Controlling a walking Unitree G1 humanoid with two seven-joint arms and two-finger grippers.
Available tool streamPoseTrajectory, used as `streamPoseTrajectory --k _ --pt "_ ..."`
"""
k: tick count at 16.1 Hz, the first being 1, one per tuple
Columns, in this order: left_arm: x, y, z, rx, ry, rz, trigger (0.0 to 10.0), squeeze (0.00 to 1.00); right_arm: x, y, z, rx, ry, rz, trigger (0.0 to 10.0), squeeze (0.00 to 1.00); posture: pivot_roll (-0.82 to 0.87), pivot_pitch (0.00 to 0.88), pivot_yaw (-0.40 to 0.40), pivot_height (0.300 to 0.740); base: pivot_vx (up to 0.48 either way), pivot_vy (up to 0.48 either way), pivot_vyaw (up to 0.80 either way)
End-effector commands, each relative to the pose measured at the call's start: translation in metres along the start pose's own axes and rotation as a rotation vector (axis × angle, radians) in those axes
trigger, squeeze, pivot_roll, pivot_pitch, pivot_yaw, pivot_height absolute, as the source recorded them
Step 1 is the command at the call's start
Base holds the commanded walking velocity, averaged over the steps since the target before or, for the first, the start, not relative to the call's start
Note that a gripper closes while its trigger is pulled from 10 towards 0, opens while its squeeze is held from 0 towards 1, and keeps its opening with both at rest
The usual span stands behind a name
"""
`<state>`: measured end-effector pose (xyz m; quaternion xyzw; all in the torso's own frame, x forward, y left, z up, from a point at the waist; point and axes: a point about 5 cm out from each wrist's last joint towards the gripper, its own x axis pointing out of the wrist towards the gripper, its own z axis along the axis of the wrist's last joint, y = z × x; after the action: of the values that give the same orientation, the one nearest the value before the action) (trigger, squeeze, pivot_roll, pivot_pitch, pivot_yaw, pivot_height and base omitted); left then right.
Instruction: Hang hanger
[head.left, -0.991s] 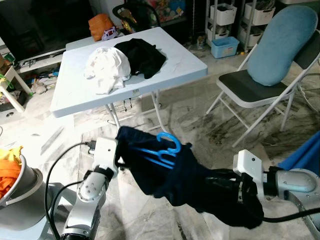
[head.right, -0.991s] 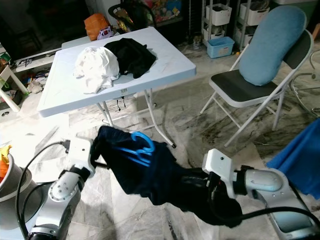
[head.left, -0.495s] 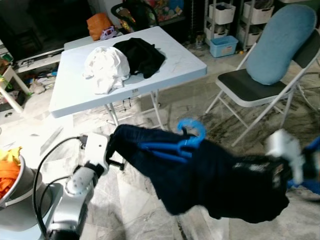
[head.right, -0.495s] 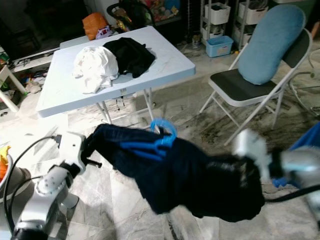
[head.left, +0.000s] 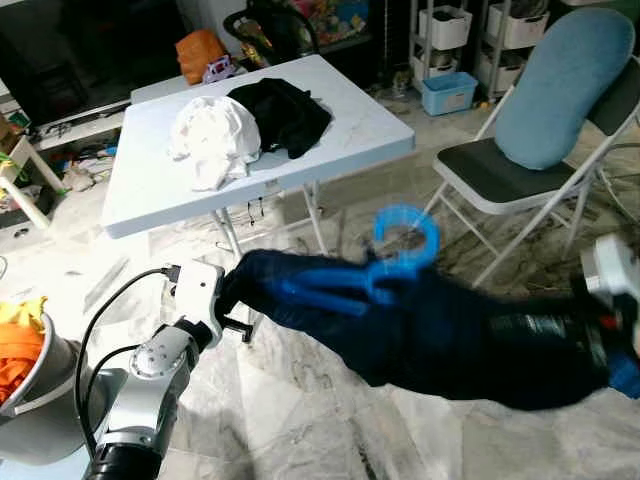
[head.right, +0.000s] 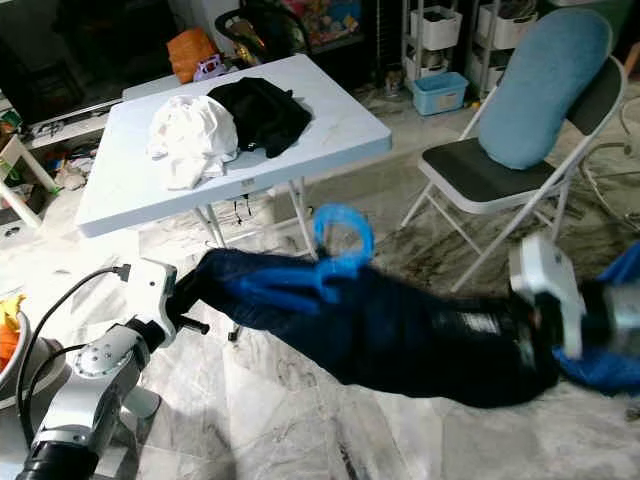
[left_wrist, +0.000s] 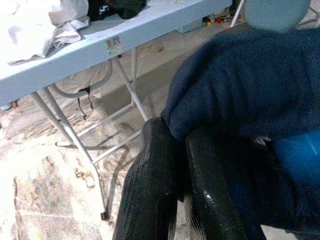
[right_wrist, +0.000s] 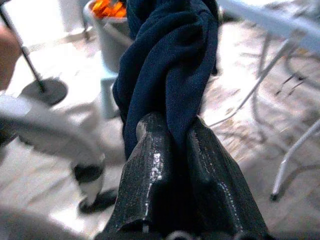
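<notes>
1. Table (head.left: 330, 150), light blue with folding legs, stands beyond the left gripper, with a white garment (head.left: 213, 135) and a black garment (head.left: 285, 110) heaped on its top. A folding chair (head.left: 500, 180) carrying a blue cushion (head.left: 555, 85) stands beyond the right gripper.

2. Garment under handling: a dark navy garment (head.left: 450, 330) is stretched taut between the two grippers, clear of the marble floor (head.left: 300, 400). It is blurred in the head views.

3. Hanger (head.left: 390, 265), blue plastic, sits inside the navy garment nearer the left gripper's end. Its hook stands up out of the cloth; its shoulders are partly wrapped by the fabric.

4. Left gripper (left_wrist: 175, 150): fingers closed down on one end of the navy garment, with cloth bunched between and over them. Whether they also bear on the hanger cannot be told.

5. Right gripper (right_wrist: 172, 135): fingers pinched tight on a twisted fold at the opposite end of the garment.

6. Bucket (head.left: 20, 380), holding orange cloth, stands behind and outside the left arm.

7. Progress, by judgement: the garment appears to be only partly dressed on the hanger, though lifted, so preparation looks unfinished. No rail or rack can be made out, and the hook is engaged on nothing. Carrying to a rail and hooking on are outstanding.
</notes>
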<state>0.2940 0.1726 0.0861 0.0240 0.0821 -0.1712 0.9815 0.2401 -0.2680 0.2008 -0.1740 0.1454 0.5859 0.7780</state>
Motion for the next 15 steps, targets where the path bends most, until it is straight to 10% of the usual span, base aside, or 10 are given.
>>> streamPoseTrajectory --k 1,4,13,14,15 --pt "-0.004 0.016 0.0 -0.01 0.014 0.062 0.0 0.0 -0.001 0.007 0.007 -0.065 0.041 0.082 10.0 0.0 -0.14 0.003 0.16 0.74 0.0 0.0 0.0" --pt "-0.002 0.026 0.004 -0.054 -0.001 0.108 0.0 0.0 -0.001 0.017 -0.005 -0.099 0.17 0.148 10.0 0.0 -0.15 0.007 0.157 0.74 0.0 0.0 0.0" --pt "-0.004 -0.024 -0.03 -0.094 0.131 -0.055 0.0 0.0 -0.013 -0.014 0.056 -0.066 -0.355 -0.131 10.0 0.0 -0.15 0.0 0.158 0.74 0.0 0.0 0.0" --pt "-0.002 -0.027 -0.027 -0.077 0.115 -0.042 8.0 0.0 -0.005 -0.018 0.055 -0.068 -0.369 -0.174 10.0 0.0 -0.15 0.0 0.154 0.74 0.0 0.0 0.0" --pt "-0.001 -0.031 -0.024 -0.079 0.094 -0.04 10.0 0.0 0.004 -0.021 0.055 -0.069 -0.38 -0.219 10.0 0.0 -0.15 0.0 0.148 0.74 0.0 0.0 0.0"
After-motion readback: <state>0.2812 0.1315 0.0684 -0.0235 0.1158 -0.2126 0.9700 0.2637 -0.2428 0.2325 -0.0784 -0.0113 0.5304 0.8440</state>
